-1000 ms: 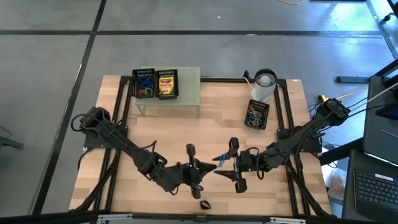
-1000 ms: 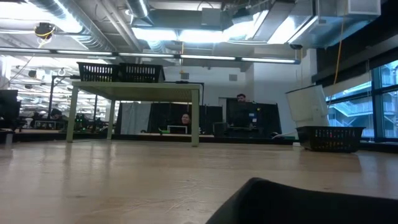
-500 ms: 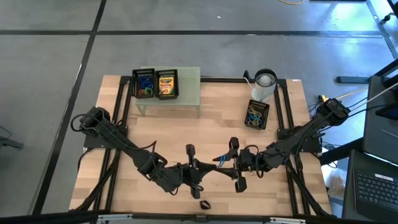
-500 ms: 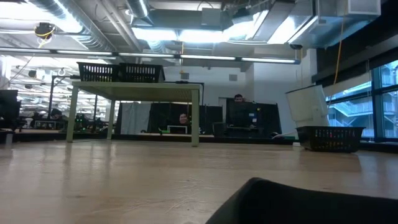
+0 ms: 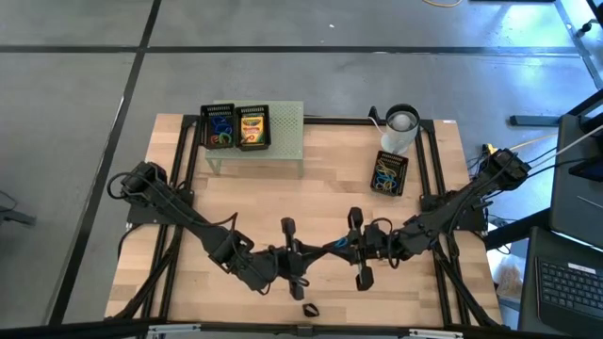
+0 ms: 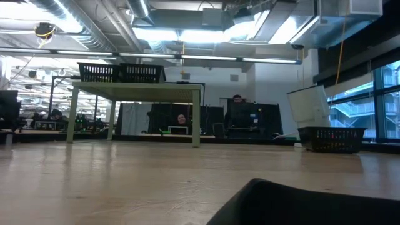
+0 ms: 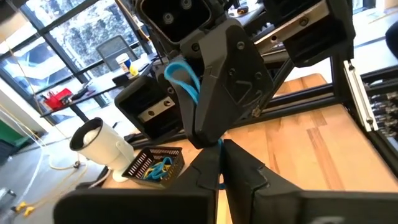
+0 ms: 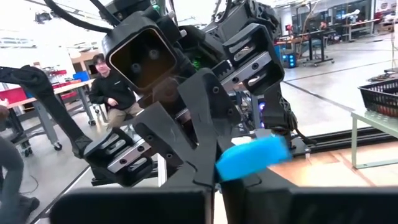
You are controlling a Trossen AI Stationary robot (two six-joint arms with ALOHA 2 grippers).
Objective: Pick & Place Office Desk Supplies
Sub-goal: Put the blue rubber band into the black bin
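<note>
Above the table's middle, near its front, a blue loop [image 5: 336,245] is held between my two grippers, which meet tip to tip. My left gripper [image 5: 318,255] comes from the left and is shut on it. My right gripper [image 5: 343,244] comes from the right and is shut on it too. In the left wrist view, a curl of the loop [image 7: 182,76] shows beside the right gripper's fingers [image 7: 227,87]. The right wrist view shows the loop [image 8: 252,155] as a blue blur at the fingertips. A small black clip [image 5: 309,309] lies on the table by the front edge. My left gripper pinches one end of the blue loop between its two fingertips, where only a sliver of blue [image 7: 219,179] shows. Its fingers lie nearly level and reach in from the table's left. The loop is clear of the table. My right gripper pinches the loop [image 8: 244,160] between its two fingers, level, from the table's right. A curl of the loop [image 7: 186,84] sticks out beside the fingers. The loop hangs in the air between both grippers.
A pale green stand [image 5: 285,132] at the far left carries a black basket of coloured loops [image 5: 220,127] and a crayon box [image 5: 252,127]. A white cup [image 5: 400,125] and a black basket of bands [image 5: 388,172] stand at the far right.
My right gripper has shut on the blue loop that my left gripper holds; before, its fingers stood wide on either side of it. Neither arm has shifted, and the loop has stayed in place.
</note>
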